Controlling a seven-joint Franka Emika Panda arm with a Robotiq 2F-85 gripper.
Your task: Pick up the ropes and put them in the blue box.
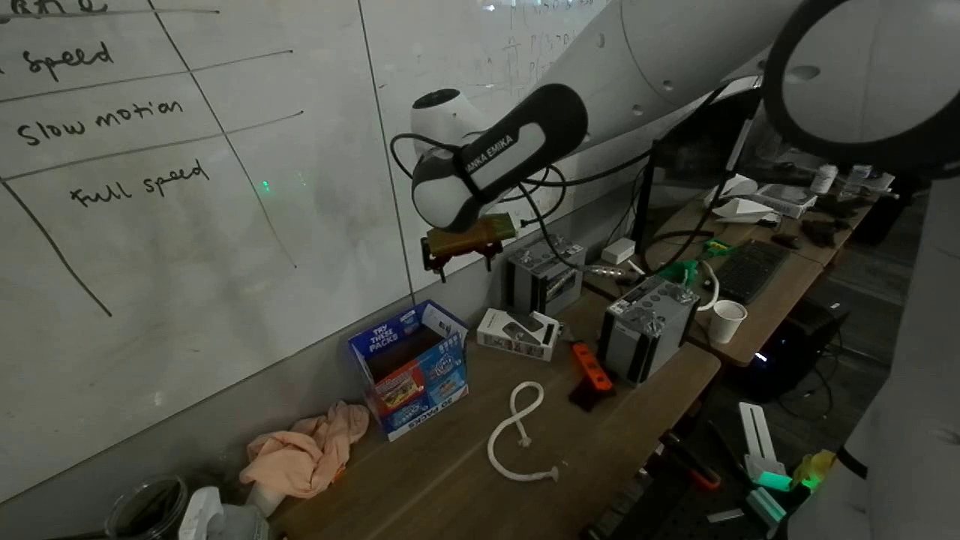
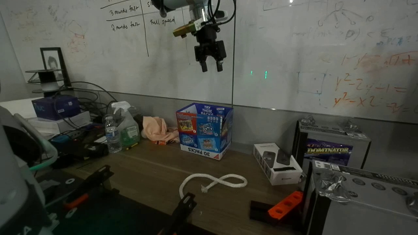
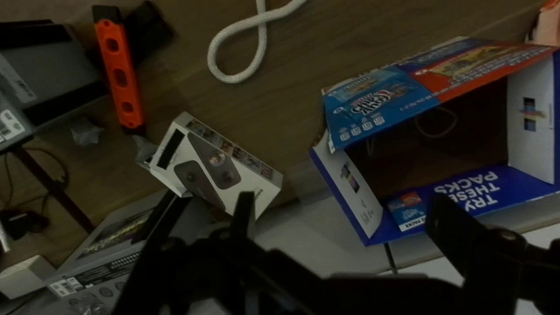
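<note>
A white rope (image 1: 491, 448) lies in a loose loop on the wooden table. It also shows in an exterior view (image 2: 217, 180) and, in part, at the top of the wrist view (image 3: 261, 19). The blue box (image 1: 427, 390) is a printed snack carton with an open top, upright against the wall; it also shows in an exterior view (image 2: 204, 130) and the wrist view (image 3: 380, 103). A pale rope-like loop (image 3: 437, 136) shows faintly inside it. My gripper (image 2: 211, 68) is open and empty, high above the box; its fingers show wide apart in the wrist view (image 3: 341, 203).
A white product box (image 2: 277, 163) stands right of the blue box. An orange level (image 1: 592, 366) and grey metal units (image 1: 649, 326) are beyond it. A peach cloth (image 1: 307, 454), a spray bottle (image 2: 128, 127) and a water bottle (image 2: 112, 135) stand on the other side. A whiteboard wall is behind.
</note>
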